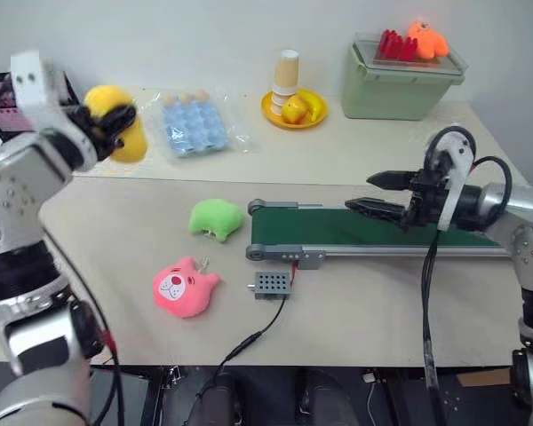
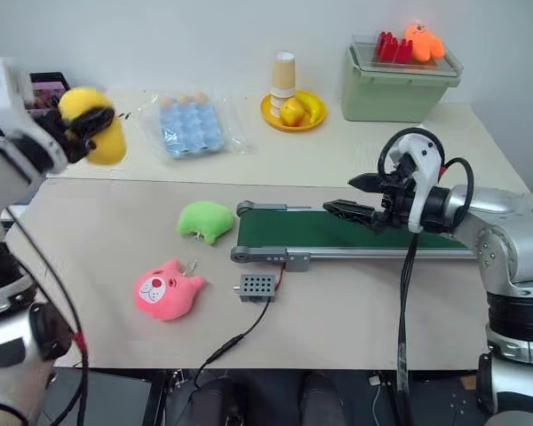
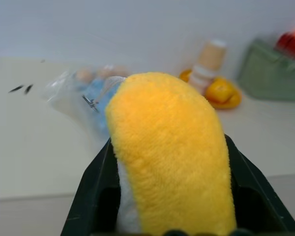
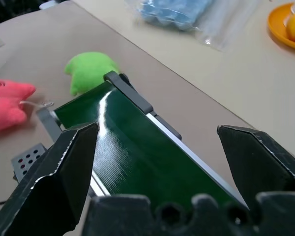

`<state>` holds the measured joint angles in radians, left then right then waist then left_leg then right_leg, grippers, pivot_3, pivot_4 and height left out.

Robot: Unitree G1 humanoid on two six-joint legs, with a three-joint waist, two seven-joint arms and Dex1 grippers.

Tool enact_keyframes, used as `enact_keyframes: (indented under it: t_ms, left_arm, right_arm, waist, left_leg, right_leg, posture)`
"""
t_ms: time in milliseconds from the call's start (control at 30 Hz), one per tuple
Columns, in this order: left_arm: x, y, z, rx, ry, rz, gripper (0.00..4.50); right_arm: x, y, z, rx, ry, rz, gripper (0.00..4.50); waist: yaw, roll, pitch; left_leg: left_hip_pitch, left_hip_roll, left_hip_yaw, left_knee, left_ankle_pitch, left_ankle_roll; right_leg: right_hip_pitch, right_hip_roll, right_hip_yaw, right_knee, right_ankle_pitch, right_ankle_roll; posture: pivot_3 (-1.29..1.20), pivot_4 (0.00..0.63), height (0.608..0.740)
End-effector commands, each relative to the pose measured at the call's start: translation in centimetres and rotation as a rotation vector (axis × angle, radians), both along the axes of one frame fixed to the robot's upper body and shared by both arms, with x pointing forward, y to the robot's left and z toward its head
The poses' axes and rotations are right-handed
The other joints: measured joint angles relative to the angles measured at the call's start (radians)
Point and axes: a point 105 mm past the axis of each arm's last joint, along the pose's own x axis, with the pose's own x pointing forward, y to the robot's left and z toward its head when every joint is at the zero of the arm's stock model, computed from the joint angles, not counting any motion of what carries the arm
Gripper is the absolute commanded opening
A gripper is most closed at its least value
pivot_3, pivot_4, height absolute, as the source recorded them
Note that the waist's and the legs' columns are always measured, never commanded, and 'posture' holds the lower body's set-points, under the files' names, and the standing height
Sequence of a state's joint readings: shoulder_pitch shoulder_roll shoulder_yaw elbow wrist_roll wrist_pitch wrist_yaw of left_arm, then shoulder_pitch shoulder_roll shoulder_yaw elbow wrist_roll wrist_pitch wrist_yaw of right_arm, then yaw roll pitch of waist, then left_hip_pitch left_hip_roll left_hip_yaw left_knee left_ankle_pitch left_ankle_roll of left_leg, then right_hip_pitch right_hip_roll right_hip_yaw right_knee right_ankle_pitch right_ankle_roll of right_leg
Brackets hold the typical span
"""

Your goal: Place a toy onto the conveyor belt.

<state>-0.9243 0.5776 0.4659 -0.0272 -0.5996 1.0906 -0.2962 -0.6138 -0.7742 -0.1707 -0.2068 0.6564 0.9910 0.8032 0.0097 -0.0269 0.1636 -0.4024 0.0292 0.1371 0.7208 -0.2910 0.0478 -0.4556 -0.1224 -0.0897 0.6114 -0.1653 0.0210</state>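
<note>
Your yellow plush toy (image 1: 117,133), a soft rounded lump with a small tag at its tip, hangs well clear of the conveyor belt (image 1: 373,232), up and far to its left, pinched between the two black fingers of the left gripper (image 1: 107,122). It bulges past those fingers, so a quick swing toward the belt could let it slip and drop short beside the green toy (image 1: 215,218). Your right gripper (image 1: 375,193) hovers spread wide above the belt; it may block the landing spot.

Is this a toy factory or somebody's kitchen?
Probably neither: it looks like a robot practice table. A small conveyor belt sits among plush toys, with an egg tray and fruit plate behind.
</note>
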Motion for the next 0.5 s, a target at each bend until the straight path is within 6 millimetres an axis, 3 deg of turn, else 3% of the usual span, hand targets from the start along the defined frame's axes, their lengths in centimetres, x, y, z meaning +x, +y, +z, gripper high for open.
enact_keyframes:
  t_ms: [33, 200, 333, 500]
  left_arm:
    - [-0.5, -3.1, 1.5, -0.101, -0.065, -0.099, 2.0]
    - [-0.4, -7.2, 0.7, -0.248, -0.059, -0.197, 2.0]
    - [-0.5, -10.4, -1.6, -0.346, 0.003, -0.241, 2.0]
    - [-0.6, -12.9, -2.2, -0.425, 0.03, -0.281, 2.0]
  right_arm:
    - [0.6, 0.4, 1.9, 0.131, 0.001, -0.116, 4.5]
    - [1.8, 2.5, 5.3, 0.518, 0.046, -0.187, 4.5]
    - [1.8, 5.5, 4.8, 0.71, 0.165, -0.211, 4.5]
    - [0.9, 8.3, 3.9, 0.762, 0.245, -0.221, 4.5]
  waist:
    - [-0.005, 0.0, 0.0]
    - [-0.016, 0.0, 0.0]
    - [-0.015, 0.001, -0.001]
    - [-0.013, 0.001, -0.001]
  left_leg:
    - [0.0, 0.001, 0.0, 0.0, 0.0, -0.001]
    - [0.002, 0.003, -0.004, 0.0, 0.001, -0.002]
    - [0.003, 0.002, -0.005, -0.003, 0.001, -0.002]
    - [0.0, 0.001, -0.001, -0.003, 0.002, -0.002]
  right_leg:
    - [0.0, 0.0, 0.0, 0.001, 0.0, 0.0]
    - [0.001, 0.001, 0.002, 0.002, 0.001, -0.001]
    - [0.001, 0.002, 0.002, 0.001, 0.001, -0.001]
    - [-0.001, 0.002, 0.0, 0.001, 0.001, -0.001]
  posture:
    - [0.0, 0.15, 0.734]
    - [0.0, 0.15, 0.734]
    - [0.0, 0.15, 0.734]
    - [0.0, 0.15, 0.734]
